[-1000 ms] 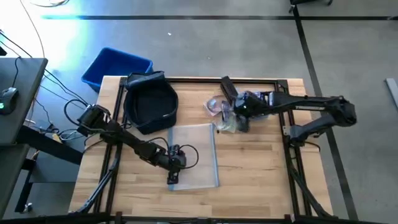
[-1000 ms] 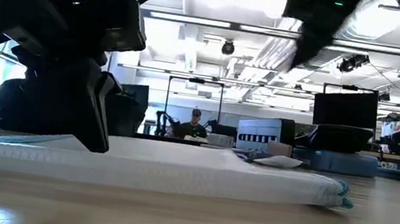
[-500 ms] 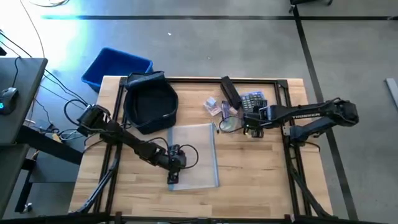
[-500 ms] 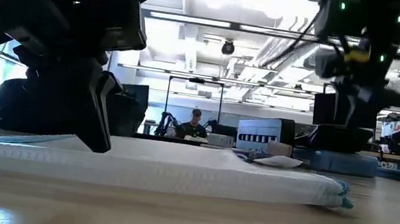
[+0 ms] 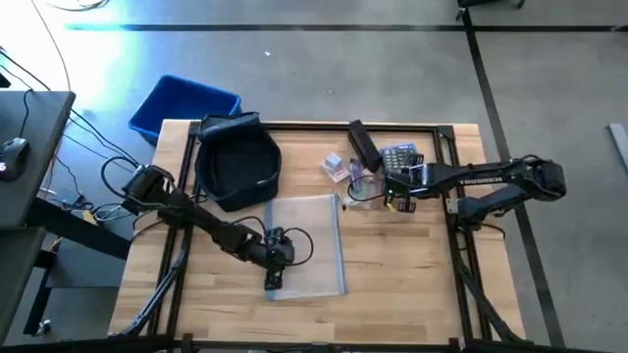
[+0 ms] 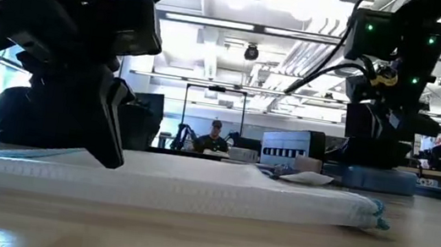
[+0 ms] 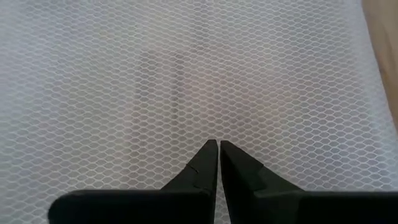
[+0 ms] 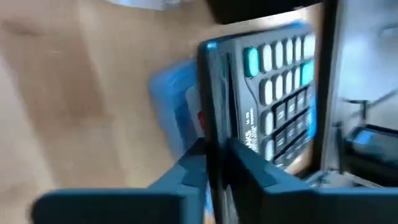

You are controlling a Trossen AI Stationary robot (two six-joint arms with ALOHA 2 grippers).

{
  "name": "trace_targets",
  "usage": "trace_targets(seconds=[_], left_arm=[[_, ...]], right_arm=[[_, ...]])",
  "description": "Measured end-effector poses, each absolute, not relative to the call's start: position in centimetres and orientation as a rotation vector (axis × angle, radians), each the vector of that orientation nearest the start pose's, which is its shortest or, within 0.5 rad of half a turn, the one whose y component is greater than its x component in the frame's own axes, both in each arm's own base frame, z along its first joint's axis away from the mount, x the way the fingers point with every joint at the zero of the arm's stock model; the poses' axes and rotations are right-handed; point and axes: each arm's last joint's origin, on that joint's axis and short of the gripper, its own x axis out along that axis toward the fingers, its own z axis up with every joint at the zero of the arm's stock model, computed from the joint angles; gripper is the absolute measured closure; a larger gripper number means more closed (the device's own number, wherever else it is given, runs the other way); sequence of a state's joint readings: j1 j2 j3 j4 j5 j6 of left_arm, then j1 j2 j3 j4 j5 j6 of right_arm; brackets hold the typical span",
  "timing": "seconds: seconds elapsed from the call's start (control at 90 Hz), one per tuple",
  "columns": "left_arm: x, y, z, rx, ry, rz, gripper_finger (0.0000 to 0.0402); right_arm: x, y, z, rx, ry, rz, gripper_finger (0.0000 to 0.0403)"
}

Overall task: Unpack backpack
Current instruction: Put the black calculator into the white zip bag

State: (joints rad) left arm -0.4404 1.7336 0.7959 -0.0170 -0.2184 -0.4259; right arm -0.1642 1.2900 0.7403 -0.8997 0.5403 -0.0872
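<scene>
Nearest, at the table's front middle: left gripper (image 5: 274, 281) down on the near left corner of a flat mesh pouch (image 5: 312, 245), fingers (image 7: 208, 163) pressed together with tips touching the white netting (image 7: 186, 68). Same pouch (image 6: 195, 190) lying flat across the low view, a small teal tab at its right end, the left gripper (image 6: 106, 147) planted on its left part.

Farther back on the right: right gripper (image 5: 396, 201) low over the wood table (image 5: 412, 284), just beside a cluster of small items. Fingers (image 8: 186, 174) closed on the edge of a calculator, holding it. Between them in the wrist view, the calculator (image 8: 273, 93) with grey and teal keys, tilted across a blue card (image 8: 177, 112). From above, calculator (image 5: 400, 157) near the back right of the table, a long black case (image 5: 363, 145) beside it, a clear wrapped packet (image 5: 339, 167) to their left.

Back left: backpack (image 5: 237, 162), dark navy, lying open with its mouth upward, well apart from both grippers. Beyond the table's back left corner, on the floor: blue bin (image 5: 182, 106).
</scene>
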Motion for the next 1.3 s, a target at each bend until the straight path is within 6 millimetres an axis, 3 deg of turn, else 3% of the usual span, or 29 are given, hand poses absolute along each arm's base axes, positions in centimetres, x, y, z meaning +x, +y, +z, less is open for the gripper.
trace_targets(seconds=[0.144, 0.3, 0.444, 0.667, 0.8, 0.967, 1.111, 1.3], left_arm=[[28.5, -12.7, 12.4, -0.085, 0.924, -0.007, 0.0402], [28.5, -12.7, 12.4, -0.083, 0.924, -0.005, 0.0402], [28.5, -12.7, 12.4, -0.080, 0.922, 0.000, 0.0402], [28.5, -12.6, 12.4, -0.071, 0.914, 0.017, 0.0402], [28.5, -12.6, 12.4, -0.070, 0.913, 0.018, 0.0402], [28.4, -12.5, 12.3, -0.065, 0.922, 0.020, 0.0402], [28.5, -12.6, 12.6, -0.037, 0.961, 0.023, 0.0402], [27.9, -12.1, 13.4, -0.012, 1.161, 0.122, 0.0402]], right_arm=[[19.4, -4.3, 19.5, -0.337, 1.468, -0.560, 0.0384], [19.9, -2.5, 21.9, -0.280, 1.450, -0.543, 0.0394], [20.8, 0.5, 24.5, -0.259, 1.341, -0.516, 0.0396], [21.3, 7.8, 26.9, -0.228, 1.086, -0.311, 0.0396], [20.7, 11.6, 26.3, -0.264, 0.989, -0.267, 0.0397], [20.2, 15.0, 24.2, -0.306, 0.988, -0.261, 0.0397], [20.3, 16.8, 21.9, -0.351, 1.032, -0.271, 0.0397], [20.8, 18.2, 19.8, -0.387, 1.076, -0.245, 0.0397]])
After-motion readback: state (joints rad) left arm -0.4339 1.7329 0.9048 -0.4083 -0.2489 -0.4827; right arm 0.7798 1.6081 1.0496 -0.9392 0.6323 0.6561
